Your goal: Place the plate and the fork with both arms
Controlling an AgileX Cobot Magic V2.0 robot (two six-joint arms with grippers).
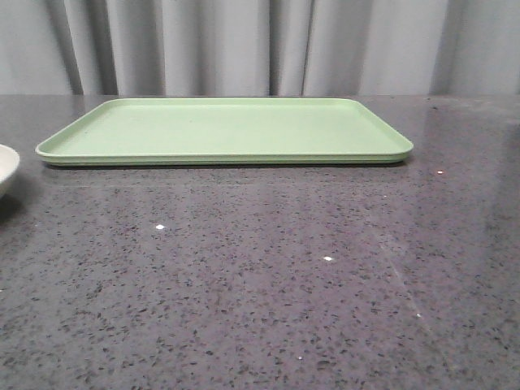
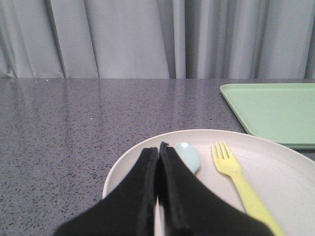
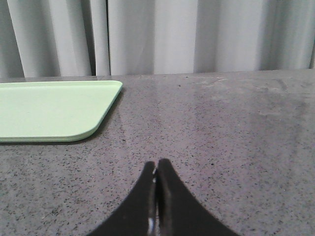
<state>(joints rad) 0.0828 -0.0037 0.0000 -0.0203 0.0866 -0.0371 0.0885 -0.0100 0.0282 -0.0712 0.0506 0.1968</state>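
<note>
The cream-white plate (image 2: 295,177) lies on the dark table; in the front view only its rim (image 1: 6,166) shows at the far left edge. The yellow fork (image 2: 236,177) lies in the plate, beside a pale blue spoon (image 2: 188,155). My left gripper (image 2: 158,147) is shut and empty, its tips over the plate next to the spoon. My right gripper (image 3: 156,164) is shut and empty, over bare table to the right of the green tray (image 3: 49,108). Neither gripper shows in the front view.
The flat light-green tray (image 1: 227,130) lies at the back middle of the dark speckled table (image 1: 268,276); it also shows in the left wrist view (image 2: 275,110). Grey curtains hang behind the table.
</note>
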